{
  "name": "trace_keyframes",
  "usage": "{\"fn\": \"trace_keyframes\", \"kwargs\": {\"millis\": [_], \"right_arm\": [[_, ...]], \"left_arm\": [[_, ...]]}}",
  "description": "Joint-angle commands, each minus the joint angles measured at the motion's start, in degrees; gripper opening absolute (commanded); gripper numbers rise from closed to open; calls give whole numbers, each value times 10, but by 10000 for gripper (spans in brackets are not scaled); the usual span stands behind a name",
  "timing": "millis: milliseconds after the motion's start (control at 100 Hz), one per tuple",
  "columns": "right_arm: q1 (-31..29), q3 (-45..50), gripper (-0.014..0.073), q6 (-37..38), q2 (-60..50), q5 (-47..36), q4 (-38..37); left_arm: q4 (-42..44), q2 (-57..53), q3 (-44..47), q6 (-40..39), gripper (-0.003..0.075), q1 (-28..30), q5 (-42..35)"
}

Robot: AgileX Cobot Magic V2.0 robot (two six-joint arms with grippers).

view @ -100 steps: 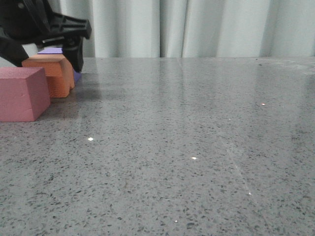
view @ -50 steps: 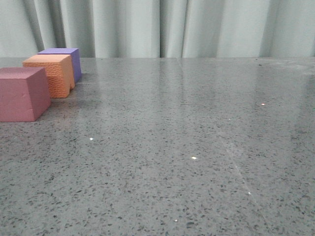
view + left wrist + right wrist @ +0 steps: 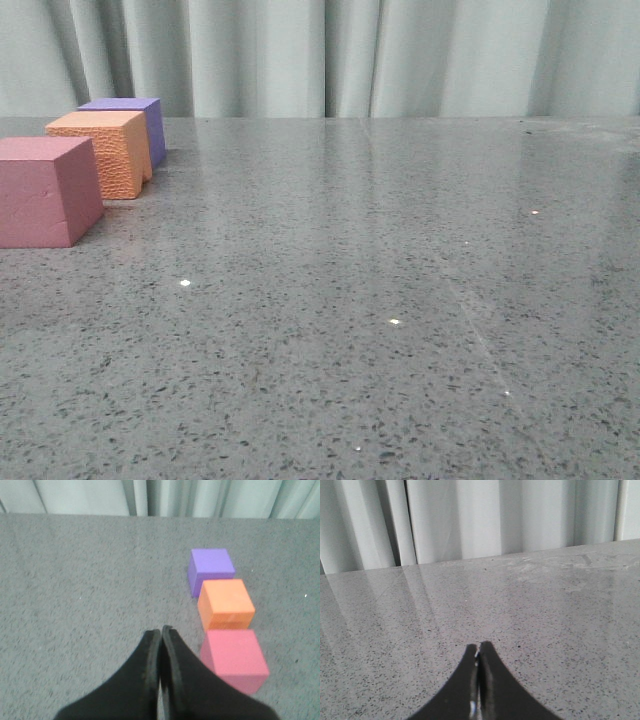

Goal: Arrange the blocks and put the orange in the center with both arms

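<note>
While pale curtains point(image 3: 330, 55) back my speckled grey desk point(image 3: 400, 300), the pink block point(image 3: 45, 190) is cut off at the frame edge; both arms' jaws are pressed together, empty.

we see a grey speckled stone desk point(image 3: 400, 300) with a glossy surface that carries a few small bright glints and a faint pale scratch. behind its far edge hangs a pale pleated curtain point(image 3: 400, 55) across the whole background.
</note>
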Motion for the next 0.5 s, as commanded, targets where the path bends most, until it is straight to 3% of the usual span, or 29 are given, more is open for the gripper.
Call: {"fn": "trace_keyframes", "kwargs": {"millis": [0, 120, 490], "right_arm": [[0, -8, -67, 0, -11, -48, 1], [0, -8, -67, 0, -11, -48, 1], [0, -8, -67, 0, -11, -48, 1]], "left_arm": [[7, -37, 21, 1, -19, 3, -27], [-23, -69, 46, 1, -19, 3, -13], [-3, -74, 52, 1, -19, 3, 18]]}}
